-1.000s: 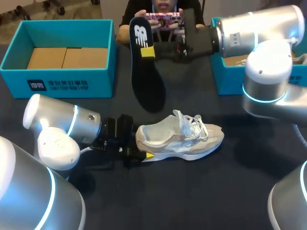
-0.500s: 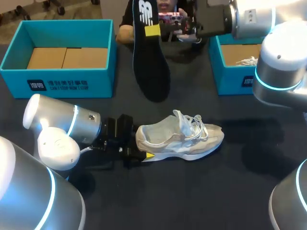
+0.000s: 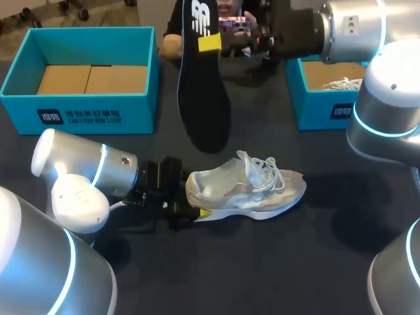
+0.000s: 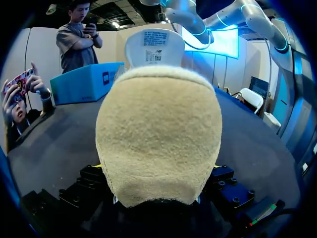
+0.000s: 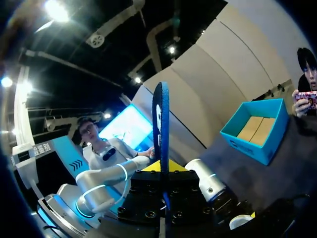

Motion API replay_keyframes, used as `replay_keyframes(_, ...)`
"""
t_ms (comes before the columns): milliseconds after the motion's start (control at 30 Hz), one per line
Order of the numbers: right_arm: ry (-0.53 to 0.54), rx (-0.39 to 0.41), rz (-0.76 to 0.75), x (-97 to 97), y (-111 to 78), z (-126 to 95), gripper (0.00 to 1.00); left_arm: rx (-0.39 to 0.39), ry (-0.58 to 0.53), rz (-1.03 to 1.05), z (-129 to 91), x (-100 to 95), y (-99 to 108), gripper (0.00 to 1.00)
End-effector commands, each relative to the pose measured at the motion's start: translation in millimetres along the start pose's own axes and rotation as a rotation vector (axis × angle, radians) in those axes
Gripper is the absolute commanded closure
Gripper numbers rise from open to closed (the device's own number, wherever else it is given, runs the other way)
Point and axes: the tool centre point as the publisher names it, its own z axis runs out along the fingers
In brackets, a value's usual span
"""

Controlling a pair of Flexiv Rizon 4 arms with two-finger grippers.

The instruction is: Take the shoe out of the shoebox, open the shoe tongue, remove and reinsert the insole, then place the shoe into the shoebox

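Two grips are tight: nearest, the left gripper [image 3: 189,202] pinches the heel of the shoe [image 3: 246,190], which sits on the table [image 3: 295,262], toe toward my right. Farther off, the right gripper [image 3: 216,44] clamps the insole [image 3: 203,98] near its heel end, toe hanging down, between the left box [image 3: 85,113] and the right box [image 3: 320,113].

Dark table [image 3: 282,269] bears shoe [image 3: 246,193], left shoebox [image 3: 85,117], right shoebox [image 3: 325,110].
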Motion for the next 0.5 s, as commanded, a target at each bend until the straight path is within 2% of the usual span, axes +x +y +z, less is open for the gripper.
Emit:
replay_keyframes(33, -0.001, -0.002, 0.000, 0.2, -1.3, -0.6, 1.00, -0.003, -0.001, 0.000, 4.8, -2.0, 10.0, 1.00)
replay_keyframes(400, -0.001, -0.002, 0.000, 0.2, -1.3, -0.6, 1.00, -0.003, -0.001, 0.000, 4.8, -2.0, 10.0, 1.00)
replay_keyframes(500, -0.002, -0.021, 0.035, 0.6, -9.9, -18.5, 1.00, -0.003, -0.001, 0.000, 4.8, -2.0, 10.0, 1.00)
